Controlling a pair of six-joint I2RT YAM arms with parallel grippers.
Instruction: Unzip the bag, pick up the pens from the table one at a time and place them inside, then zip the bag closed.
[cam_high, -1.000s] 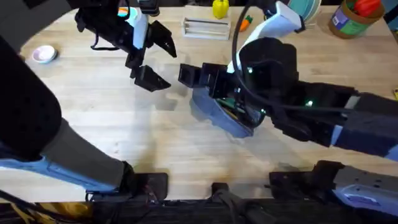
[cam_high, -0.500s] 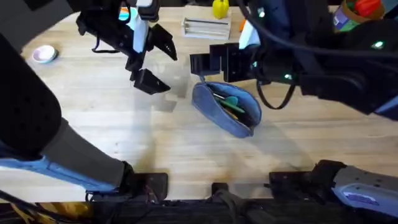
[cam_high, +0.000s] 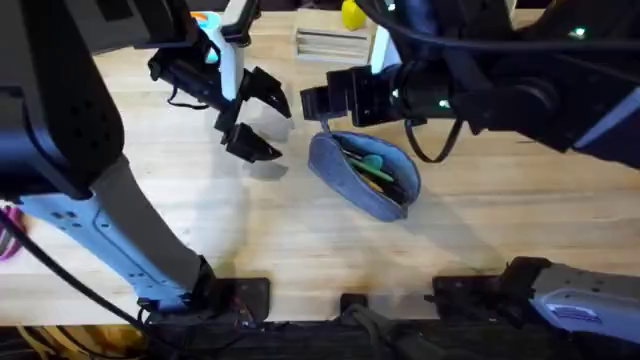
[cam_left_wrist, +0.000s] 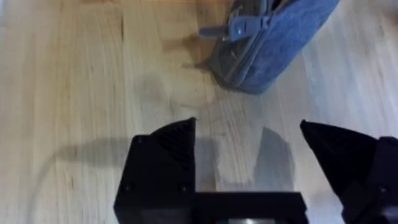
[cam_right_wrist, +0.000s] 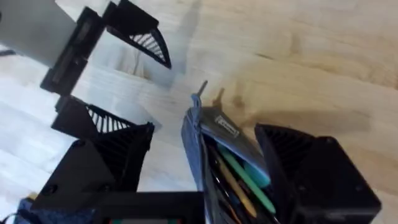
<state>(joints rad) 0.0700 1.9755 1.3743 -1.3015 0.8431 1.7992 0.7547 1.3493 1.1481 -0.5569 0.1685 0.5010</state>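
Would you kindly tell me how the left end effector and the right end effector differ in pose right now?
The left end effector hangs over the bare light wooden table, apart from the blue-grey fabric pouch; the right end effector frames the pouch's open end in its wrist view. Seen from overhead, the left is beside the pouch and the right is at its far end. Both are black, open and hold nothing.

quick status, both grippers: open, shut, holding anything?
Left gripper: open, empty, above the table beside the bag.
Right gripper: open, empty, over the unzipped bag, pens inside.
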